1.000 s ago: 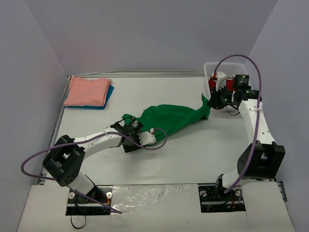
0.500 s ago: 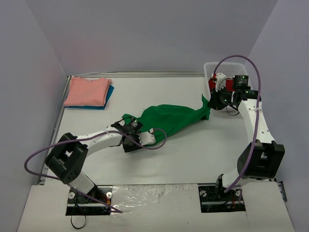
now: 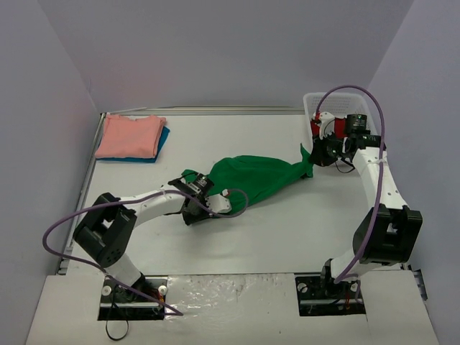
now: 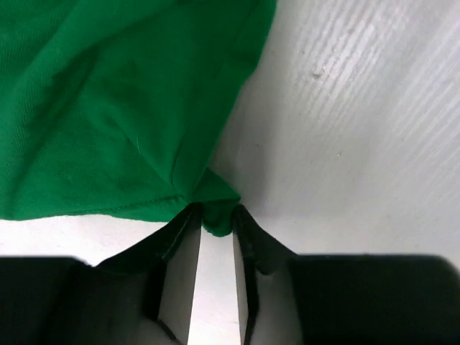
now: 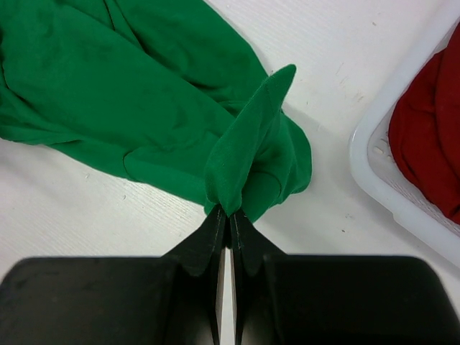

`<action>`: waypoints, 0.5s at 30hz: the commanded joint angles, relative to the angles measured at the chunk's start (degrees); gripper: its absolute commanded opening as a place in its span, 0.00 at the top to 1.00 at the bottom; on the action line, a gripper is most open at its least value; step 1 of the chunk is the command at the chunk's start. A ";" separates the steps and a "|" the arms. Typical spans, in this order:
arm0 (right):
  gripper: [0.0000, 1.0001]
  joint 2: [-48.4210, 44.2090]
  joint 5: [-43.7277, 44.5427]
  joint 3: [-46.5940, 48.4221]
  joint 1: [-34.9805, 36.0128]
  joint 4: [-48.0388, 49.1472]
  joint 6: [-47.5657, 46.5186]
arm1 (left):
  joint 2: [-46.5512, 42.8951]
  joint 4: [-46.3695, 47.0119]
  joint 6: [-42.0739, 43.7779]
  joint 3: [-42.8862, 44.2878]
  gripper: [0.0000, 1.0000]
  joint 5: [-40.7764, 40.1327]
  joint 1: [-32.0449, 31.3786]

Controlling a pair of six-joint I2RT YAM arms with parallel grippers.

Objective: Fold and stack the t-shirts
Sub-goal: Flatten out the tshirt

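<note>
A bright green t-shirt [image 3: 251,176] lies stretched across the middle of the table, bunched and wrinkled. My left gripper [image 3: 192,188] pinches its near-left corner; in the left wrist view a fold of the green t-shirt [image 4: 129,100] sits between the two fingertips [image 4: 188,215]. My right gripper [image 3: 314,152] is shut on the shirt's far-right end, which stands up in a point [image 5: 248,154] above the closed fingertips [image 5: 215,215]. A salmon-pink t-shirt [image 3: 131,135] lies folded on a teal-blue t-shirt [image 3: 162,141] at the back left. A red t-shirt [image 5: 431,129] fills the basket.
A white plastic mesh basket [image 3: 313,100] stands at the back right against the wall, its rim [image 5: 388,187] close beside my right gripper. Grey walls close in the table on three sides. Purple cables loop from both arms.
The left arm's elbow has shifted a little to the right, while both grips on the green t-shirt stay the same. The shirt has hardly moved.
</note>
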 commanded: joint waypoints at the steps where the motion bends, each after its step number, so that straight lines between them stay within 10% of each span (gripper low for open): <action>1: 1.00 -0.16 0.12 -0.51 0.07 0.25 -0.69 | 3.88 -2.70 -2.85 1.45 0.80 -1.42 0.35; 4: 1.00 -0.60 0.21 -0.69 0.15 0.25 -0.69 | 4.93 -2.43 -3.29 1.89 0.97 -1.51 0.53; 15: 1.00 -7.01 4.25 -4.19 0.50 -5.81 -6.74 | -4.02 -3.75 -4.88 3.83 0.98 -5.20 5.27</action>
